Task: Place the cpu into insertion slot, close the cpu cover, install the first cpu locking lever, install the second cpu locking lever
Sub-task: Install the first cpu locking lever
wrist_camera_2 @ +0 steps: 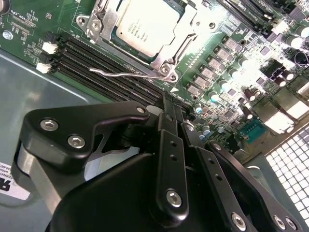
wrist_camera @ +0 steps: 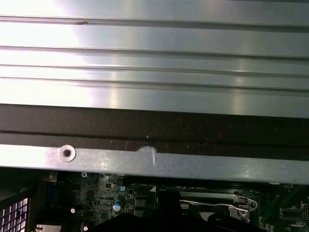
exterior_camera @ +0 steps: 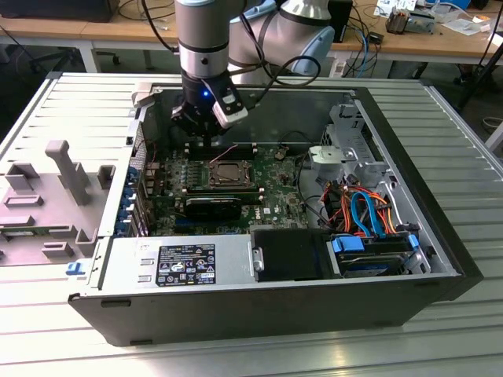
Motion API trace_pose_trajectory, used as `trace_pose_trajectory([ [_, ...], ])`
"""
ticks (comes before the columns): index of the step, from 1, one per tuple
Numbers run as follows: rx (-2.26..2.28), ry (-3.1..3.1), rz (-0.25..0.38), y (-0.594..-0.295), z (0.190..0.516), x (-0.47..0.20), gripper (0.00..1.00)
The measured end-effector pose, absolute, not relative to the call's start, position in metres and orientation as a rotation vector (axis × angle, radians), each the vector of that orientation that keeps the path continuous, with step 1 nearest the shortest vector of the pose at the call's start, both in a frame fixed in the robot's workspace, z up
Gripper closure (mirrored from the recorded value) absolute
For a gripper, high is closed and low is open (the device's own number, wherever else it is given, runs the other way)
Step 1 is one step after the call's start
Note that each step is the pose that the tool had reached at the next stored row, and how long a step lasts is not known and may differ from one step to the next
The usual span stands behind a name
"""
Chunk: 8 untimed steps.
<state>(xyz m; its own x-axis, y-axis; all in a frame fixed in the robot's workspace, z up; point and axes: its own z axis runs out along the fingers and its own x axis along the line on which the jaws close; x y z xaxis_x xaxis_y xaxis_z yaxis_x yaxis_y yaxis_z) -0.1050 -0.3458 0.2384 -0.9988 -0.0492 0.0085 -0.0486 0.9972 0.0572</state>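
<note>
Second wrist view: cpu (wrist_camera_2: pixel 147 24) lies seated beyond the closed, empty tool (wrist_camera_2: pixel 170 112).

Open black computer case (exterior_camera: pixel 440 259) on a ribbed metal table (exterior_camera: pixel 71 102), grey plastic fixtures (exterior_camera: pixel 67 169) beside it

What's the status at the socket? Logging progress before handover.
Tool shut, empty, beside the socket. Cpu seated in insertion slot, cpu cover down over it. One locking lever lies alongside the socket.
</note>
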Motion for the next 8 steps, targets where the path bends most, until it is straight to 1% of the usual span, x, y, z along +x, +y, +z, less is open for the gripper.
trace_pose_trajectory([
  [8, 0.077, -3.13, -0.089, -0.3458, 0.2357, -0.105, 0.89],
])
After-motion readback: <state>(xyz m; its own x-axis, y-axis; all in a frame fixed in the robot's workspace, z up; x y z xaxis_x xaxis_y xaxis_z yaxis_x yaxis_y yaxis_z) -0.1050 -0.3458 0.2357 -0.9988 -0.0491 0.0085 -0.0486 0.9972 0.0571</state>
